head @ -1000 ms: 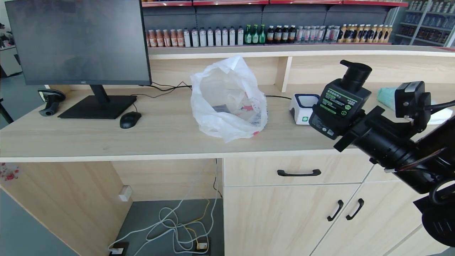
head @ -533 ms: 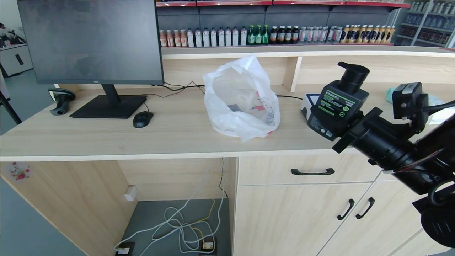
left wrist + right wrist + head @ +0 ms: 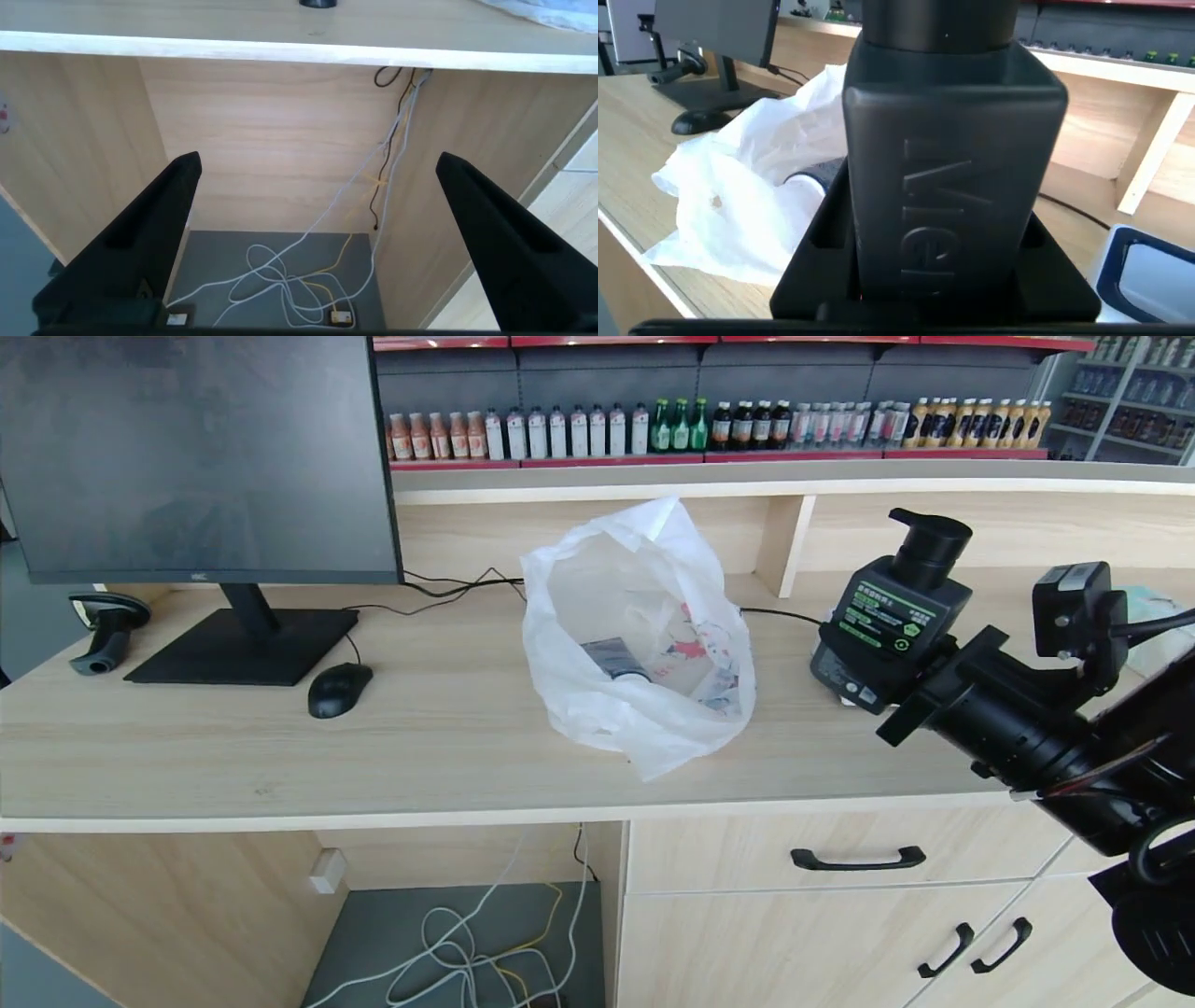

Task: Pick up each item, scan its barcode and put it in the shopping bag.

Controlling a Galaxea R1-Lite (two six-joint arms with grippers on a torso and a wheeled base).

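The whole head view shifts, so the camera is moving. The black pump bottle (image 3: 887, 630) in the right gripper (image 3: 922, 683) is now closer to the shopping bag (image 3: 653, 616). The white scanner (image 3: 1146, 271) showed between bottle and bag, and now the bottle covers it.

head: above counter (image 3: 448, 728) | left wrist: beneath | right wrist: close — shares bag (image 3: 644, 644)

black and green pump bottle (image 3: 887, 625), translucent white bag (image 3: 597, 588), pale wood counter (image 3: 280, 747).
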